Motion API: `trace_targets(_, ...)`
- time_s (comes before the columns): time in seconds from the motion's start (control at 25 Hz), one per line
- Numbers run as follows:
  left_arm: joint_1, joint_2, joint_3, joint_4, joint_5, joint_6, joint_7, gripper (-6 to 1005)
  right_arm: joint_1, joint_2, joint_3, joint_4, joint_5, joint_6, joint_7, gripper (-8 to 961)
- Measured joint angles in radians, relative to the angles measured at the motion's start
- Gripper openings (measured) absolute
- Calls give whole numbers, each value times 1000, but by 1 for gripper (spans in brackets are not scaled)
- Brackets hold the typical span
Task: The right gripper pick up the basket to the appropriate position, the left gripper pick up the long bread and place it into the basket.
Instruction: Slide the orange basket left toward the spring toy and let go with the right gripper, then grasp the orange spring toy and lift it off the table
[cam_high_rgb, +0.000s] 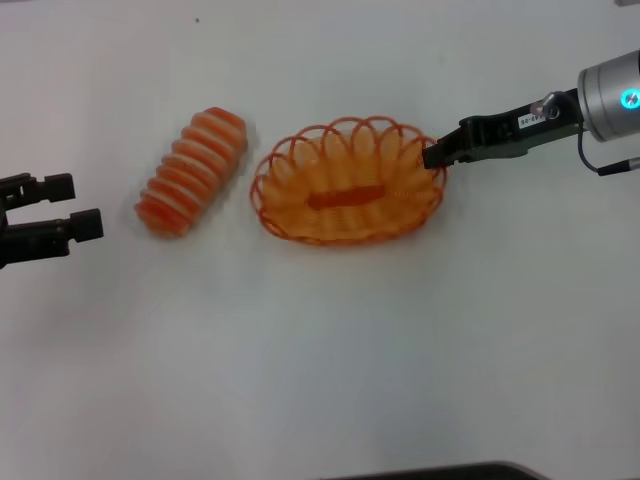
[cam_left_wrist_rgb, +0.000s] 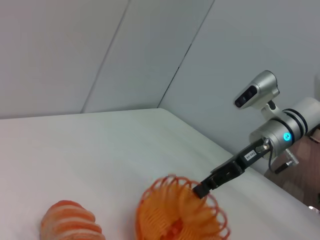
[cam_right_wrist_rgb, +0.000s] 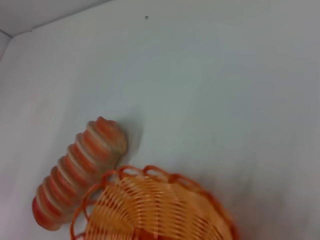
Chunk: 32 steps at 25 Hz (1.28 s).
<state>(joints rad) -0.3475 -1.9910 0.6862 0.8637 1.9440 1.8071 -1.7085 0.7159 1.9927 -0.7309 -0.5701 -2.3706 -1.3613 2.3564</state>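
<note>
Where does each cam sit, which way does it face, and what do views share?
Head: above, looking down at the table; left gripper at the left edge, right gripper at the basket rim.
Left wrist: low on the left arm, facing across the table to the right gripper; own fingers unseen.
Right wrist: above the basket; no fingers visible.
Shared: basket and long bread in all three.

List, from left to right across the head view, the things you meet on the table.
left gripper → bread → basket → right gripper, at the basket's right rim.
</note>
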Motion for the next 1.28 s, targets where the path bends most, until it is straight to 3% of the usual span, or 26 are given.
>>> trace_targets(0.32, -6, 0, -1, 1, 1, -3, 0, 870, -7, 1, 16, -38, 3, -1, -7, 202)
trace_targets(0.44, -6, 0, -2, 2, 5, -5, -3, 870, -30, -2, 53, -129, 37, -27, -36, 255)
trace_targets(0.56, -5, -1, -2, 11, 14, -5, -19, 870, -86, 11, 84, -252, 150, -65, -113, 307)
trace_targets(0.64, -5, -6, -2, 23, 22, -5, -25, 870, -131, 25, 87, -328, 252, -96, -203, 555)
trace_targets(0.8, -4, -12, -2, 43, 24, -4, -34, 869, -205, 70, 87, -456, 420, -187, -417, 709)
trace_targets(0.84, -4, -12, -2, 46, 24, -4, -36, 869, -209, 72, 83, -464, 432, -206, -445, 748)
trace_targets(1.08, -23, -13, 3, 66, 25, -8, -62, 869, -180, 42, -37, -435, 296, -363, -543, 956)
trace_targets(1.28, -59, -26, 5, 115, 80, -28, -141, 869, -165, 54, -75, -438, 148, -378, -545, 955)
